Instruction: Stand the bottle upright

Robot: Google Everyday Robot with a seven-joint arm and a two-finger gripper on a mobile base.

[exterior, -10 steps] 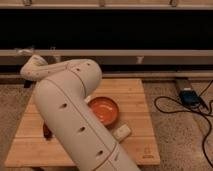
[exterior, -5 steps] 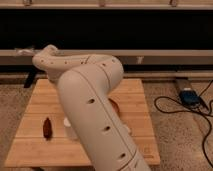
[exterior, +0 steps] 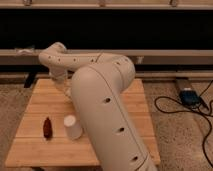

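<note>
In the camera view, the smooth white arm (exterior: 100, 95) with round holes curved over a slatted wooden table (exterior: 40, 150). The gripper was to the left of it, fingers pressed together. The bottle was faintly visible. A tapered white cup (exterior: 73, 127) stood beside a dark red-brown bottle-shaped object (exterior: 47, 128).

Wooden table (exterior: 35, 105), white cup (exterior: 73, 127) upside down beside small dark red-brown object (exterior: 47, 128), black cables (exterior: 185, 112) on speckled floor (exterior: 177, 137)
</note>
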